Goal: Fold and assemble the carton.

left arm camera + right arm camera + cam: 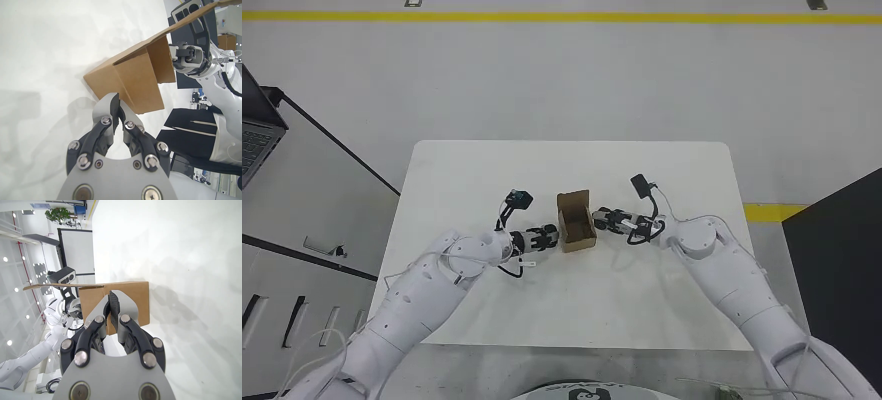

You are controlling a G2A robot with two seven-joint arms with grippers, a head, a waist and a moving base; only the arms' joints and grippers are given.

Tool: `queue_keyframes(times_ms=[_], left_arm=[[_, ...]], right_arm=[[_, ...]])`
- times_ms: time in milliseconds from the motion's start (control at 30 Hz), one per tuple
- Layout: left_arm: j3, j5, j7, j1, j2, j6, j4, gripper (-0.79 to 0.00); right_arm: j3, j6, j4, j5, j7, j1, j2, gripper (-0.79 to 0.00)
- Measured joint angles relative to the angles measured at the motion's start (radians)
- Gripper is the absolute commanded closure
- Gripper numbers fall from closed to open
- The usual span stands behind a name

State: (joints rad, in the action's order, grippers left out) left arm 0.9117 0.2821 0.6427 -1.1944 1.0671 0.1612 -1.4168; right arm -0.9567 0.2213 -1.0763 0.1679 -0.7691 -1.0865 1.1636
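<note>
Centrally on white worktop [662, 300]: brown carton [575, 222], partly erected, top open, one long flap raised on far side. Left claw [550, 237] low at carton's left wall, pads pressed together, tips touching cardboard beside folded side flap; cannot tell whether cardboard is pinched between them. Right claw [599, 219] opposite, at right wall, pads likewise closed, tips against cardboard. Carton sits between both claws. Laptop [257, 130] at far left edge, well apart. Yellow floor line [562, 16] beyond worktop.
</note>
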Motion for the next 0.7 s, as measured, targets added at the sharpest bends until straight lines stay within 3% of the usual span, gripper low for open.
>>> queue_keyframes(times_ms=[400,700], left_arm=[[0.079,-0.033,0.030,-0.061,-0.019,0.015,-0.153,0.000],[0.038,-0.005,0.007,-0.026,-0.002,0.008,-0.135,0.000]], right_arm=[[-0.070,-0.007,-0.108,-0.011,-0.064,-0.052,-0.027,0.000],[-0.068,-0.024,-0.174,-0.069,-0.051,-0.061,-0.030,0.000]])
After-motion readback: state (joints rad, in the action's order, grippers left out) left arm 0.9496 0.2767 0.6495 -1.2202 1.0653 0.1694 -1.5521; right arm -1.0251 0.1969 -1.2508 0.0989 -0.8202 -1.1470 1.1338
